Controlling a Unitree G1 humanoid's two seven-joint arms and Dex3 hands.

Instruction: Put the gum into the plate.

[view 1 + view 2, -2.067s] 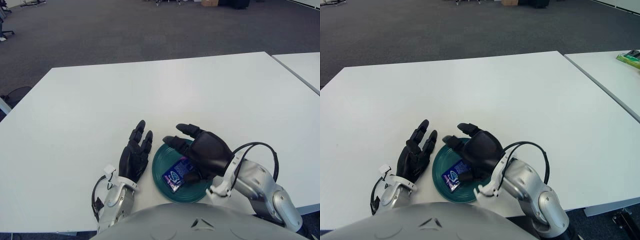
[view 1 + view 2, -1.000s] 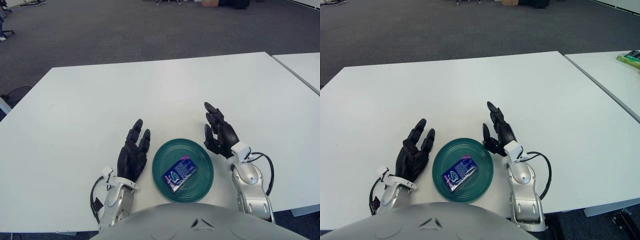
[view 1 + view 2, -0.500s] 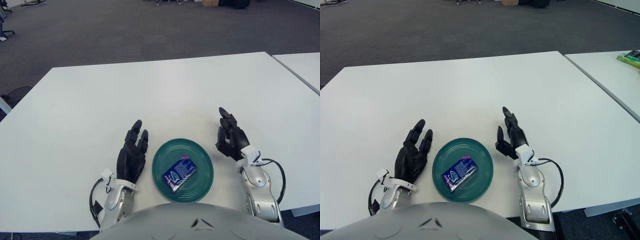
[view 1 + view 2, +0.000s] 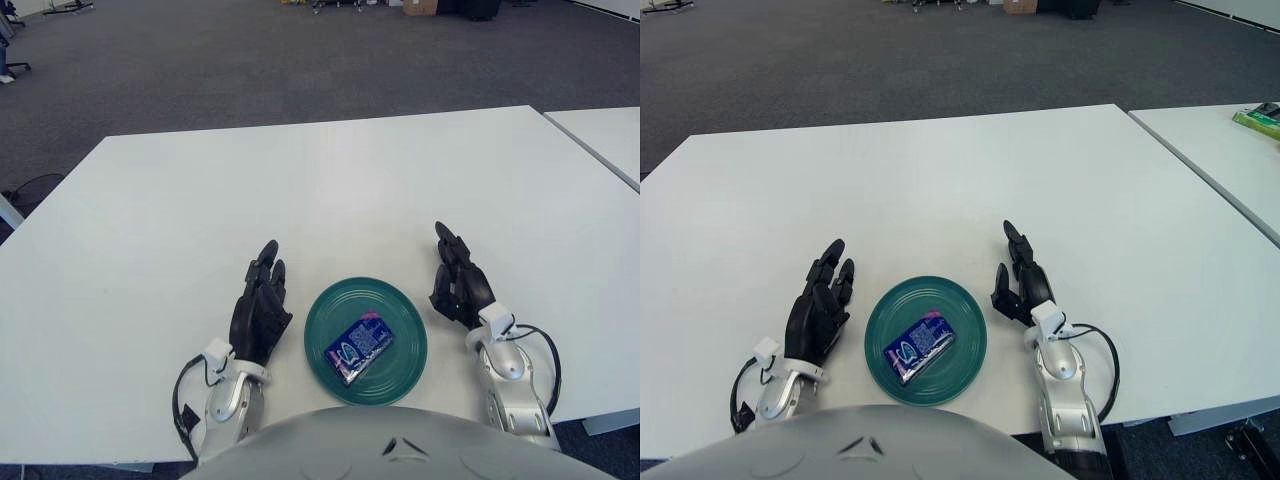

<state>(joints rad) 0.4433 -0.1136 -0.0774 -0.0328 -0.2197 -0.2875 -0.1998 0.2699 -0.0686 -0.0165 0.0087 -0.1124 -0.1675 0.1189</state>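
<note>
Now we see both of our hands resting low in the frame, one on either side of the plate [image 4: 366, 340]. Our left hand [image 4: 259, 312] lies lower left of centre, palm down on the white worktop [image 4: 300, 190], its black fingers [image 4: 264, 262] stretched forward, loosely spread and holding nothing. The silver forearm behind it runs back towards the bottom edge, with a black cable looped at the wrist.

Our right hand [image 4: 459, 283] sits lower right of centre, turned more on its edge, so the fingers [image 4: 445, 243] point up and away while the thumb angles in towards the plate. They too are relaxed and apart, gripping nothing. Neither hand touches the plate; each is just beside its rim.

The gum [image 4: 358, 346], a small blue and purple packet, lies flat inside the green plate, slightly below the plate's centre and set on a diagonal.

Our right eye view shows something the left does not: at the far right edge, a neighbouring worktop [image 4: 1215, 150] carries a small green object [image 4: 1262, 117], too far off to identify. In the left eye view that worktop appears only as a bare corner, and the dark carpet [image 4: 250, 60] fills the upper part of the frame.
</note>
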